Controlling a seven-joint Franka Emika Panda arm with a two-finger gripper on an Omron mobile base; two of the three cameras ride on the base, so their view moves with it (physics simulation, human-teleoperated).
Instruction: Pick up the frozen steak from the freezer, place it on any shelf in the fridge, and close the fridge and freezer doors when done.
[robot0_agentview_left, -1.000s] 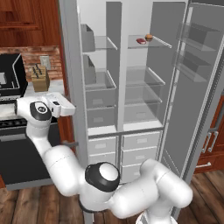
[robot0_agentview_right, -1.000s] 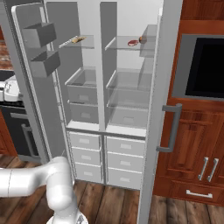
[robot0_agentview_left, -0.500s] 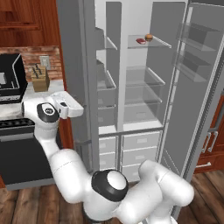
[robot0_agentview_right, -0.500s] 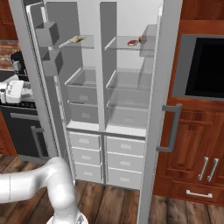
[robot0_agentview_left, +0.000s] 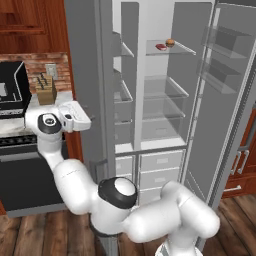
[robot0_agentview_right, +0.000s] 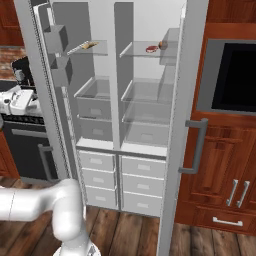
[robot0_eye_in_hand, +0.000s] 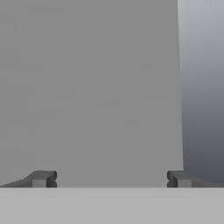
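Two jaws wide apart, empty, facing the freezer door (robot0_eye_in_hand: 87, 87).

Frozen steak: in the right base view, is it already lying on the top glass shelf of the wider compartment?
Yes: the frozen steak lies on the shelf beside a small round orange-brown item.

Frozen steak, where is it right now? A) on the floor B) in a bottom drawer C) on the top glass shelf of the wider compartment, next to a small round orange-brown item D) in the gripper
C: the frozen steak lies on the top glass shelf beside the round orange-brown item, while the gripper is open and empty at the grey door.
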